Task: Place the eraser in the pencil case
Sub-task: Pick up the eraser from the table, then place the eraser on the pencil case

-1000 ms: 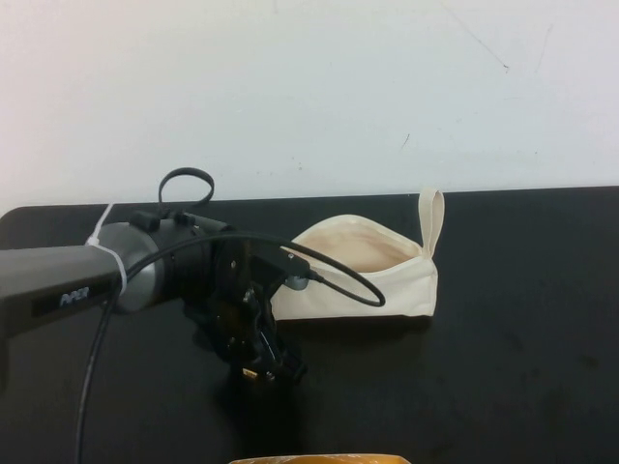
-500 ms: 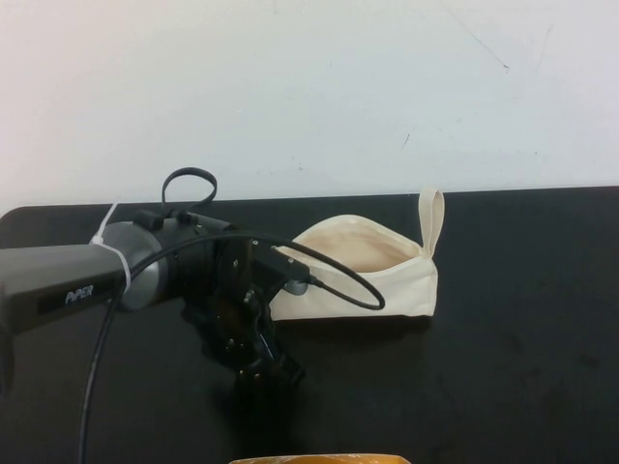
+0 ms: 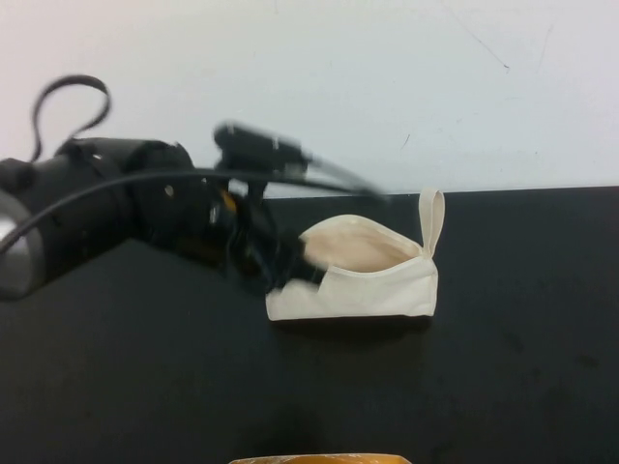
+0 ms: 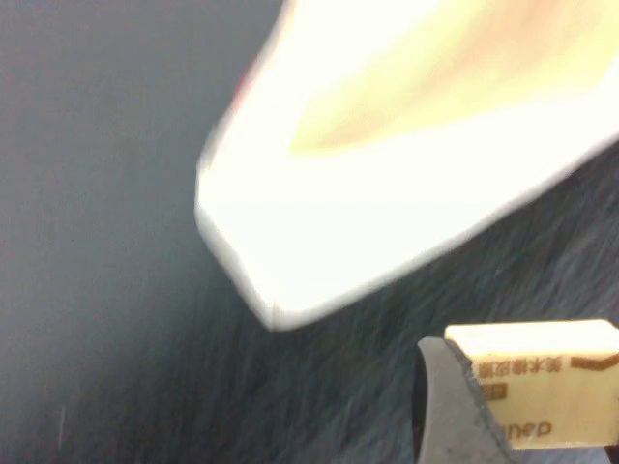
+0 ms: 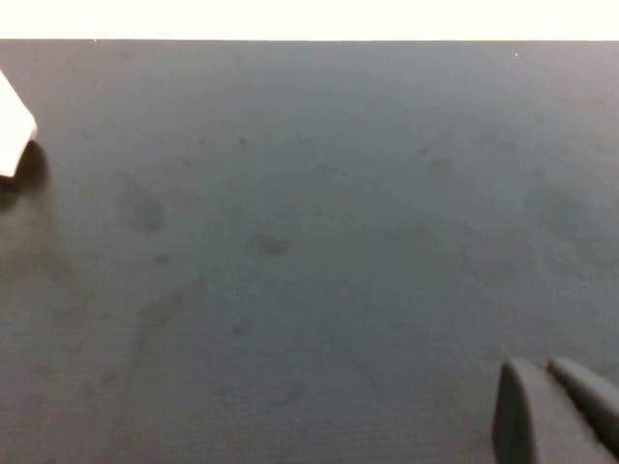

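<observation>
Eraser (image 4: 537, 387): cream block with dark print, pinched in the left gripper (image 3: 280, 271); one dark finger (image 4: 455, 406) shows pressed against its end. Clear of the table, carried in the air.
Left gripper state: closed down to the eraser's width, holding it. Motion-blurred in the high view, so fingertip detail is unclear there.
Left gripper place: raised above the black table (image 3: 503, 387), at the near-left end of the pencil case (image 3: 363, 275), well above its left corner.
Pencil case: cream canvas pouch just ahead of the claw and to its right, mouth gaping upward, pale lining (image 3: 353, 246) showing, loop strap (image 3: 431, 217) upright at the end farthest from the claw.
Step in hand: transport, judged. Eraser gripped and brought to the pouch, not yet over the opening.
Next move calls for: carrying the claw a little further right and over the open mouth, then lowering and opening the fingers so the block drops onto the lining, not the rim.
In the way: the pouch's near wall and soft rim stand between claw and opening; a low approach could push the pouch or fold the mouth shut. The arm's own cable (image 3: 300, 174) loops above the claw.
Right gripper (image 5: 556, 411): parked well away from the claw, low over bare table, holding nothing; a pouch corner (image 5: 14, 135) shows at the edge of its wrist view. Fingers lie close together.
Other things: yellow-orange edge (image 3: 319, 459) at the table's near border, identity unclear, well apart from the claw.
</observation>
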You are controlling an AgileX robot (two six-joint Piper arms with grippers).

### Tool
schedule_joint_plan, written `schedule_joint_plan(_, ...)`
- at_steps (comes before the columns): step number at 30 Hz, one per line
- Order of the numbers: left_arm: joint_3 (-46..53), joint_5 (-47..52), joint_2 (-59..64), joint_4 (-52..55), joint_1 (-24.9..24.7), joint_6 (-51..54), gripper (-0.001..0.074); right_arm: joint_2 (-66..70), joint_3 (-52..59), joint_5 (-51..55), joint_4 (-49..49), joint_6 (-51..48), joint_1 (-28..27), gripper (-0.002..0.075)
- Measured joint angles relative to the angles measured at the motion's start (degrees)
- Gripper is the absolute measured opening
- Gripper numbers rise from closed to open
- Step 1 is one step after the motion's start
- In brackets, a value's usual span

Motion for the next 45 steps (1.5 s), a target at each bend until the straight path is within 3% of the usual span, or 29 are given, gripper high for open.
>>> schedule_joint_plan(9, 0.0, -27.9, 2.8, -13.9, -1.7, 6.8, 0.0282, 0.0, 0.0, 0.0, 0.0, 0.0, 0.0, -0.0001)
schedule_joint_plan(16, 0.0, -36.6, 9.3, -13.1, -7.0, 12.8, 0.0282, 0.0, 0.0, 0.0, 0.0, 0.0, 0.0, -0.0001)
schedule_joint_plan(27, 0.0, -38.9, 13.4, -13.6, -7.3, 14.1, 0.0284, 0.0, 0.0, 0.0, 0.0, 0.0, 0.0, -0.0001)
schedule_joint_plan(33, 0.0, -37.8, 13.3, -13.9, -7.3, 14.1, 0.0419, 0.0, 0.0, 0.0, 0.0, 0.0, 0.0, -0.0001)
schedule_joint_plan(37, 0.0, -33.8, 10.1, -13.9, -7.2, 14.1, 0.0442, 0.0, 0.0, 0.0, 0.0, 0.0, 0.0, -0.0001)
schedule_joint_plan(40, 0.0, -31.1, 5.7, -13.9, -6.1, 14.1, 0.0415, 0.0, 0.0, 0.0, 0.0, 0.0, 0.0, -0.0001)
schedule_joint_plan(42, 0.0, -29.1, 2.7, -13.9, -4.7, 14.1, 0.035, 0.0, 0.0, 0.0, 0.0, 0.0, 0.0, -0.0001)
schedule_joint_plan(45, 0.0, -25.1, -1.8, -13.9, -2.3, 14.1, 0.0161, 0.0, 0.0, 0.0, 0.0, 0.0, 0.0, -0.0001)
